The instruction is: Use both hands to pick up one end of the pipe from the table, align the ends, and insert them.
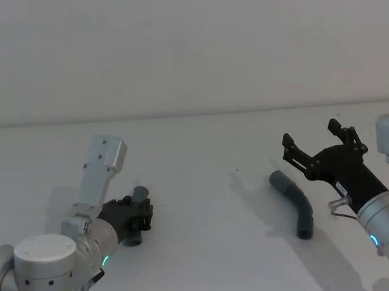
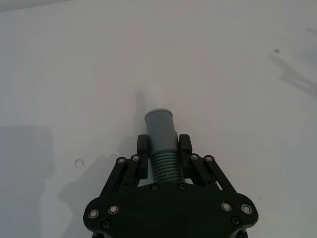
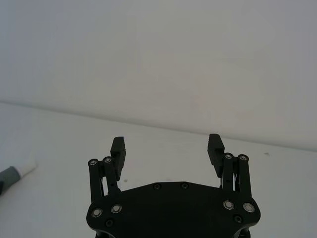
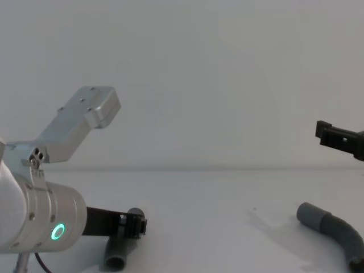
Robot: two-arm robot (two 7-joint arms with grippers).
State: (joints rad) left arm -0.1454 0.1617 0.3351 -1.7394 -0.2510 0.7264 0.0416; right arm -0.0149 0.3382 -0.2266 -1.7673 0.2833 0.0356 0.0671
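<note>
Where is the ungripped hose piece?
In the head view the loose hose piece lies on the table at right, just left of the open right gripper.

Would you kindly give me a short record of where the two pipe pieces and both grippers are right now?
left gripper: shut on the white-tipped pipe piece, low on the left
right gripper: open, empty, raised near the second pipe piece
second pipe piece: lying on the table, right side, ungrasped
ends: far apart, not joined

Bright diffuse light; soft pale shadows on table (image 1: 202,158).
</note>
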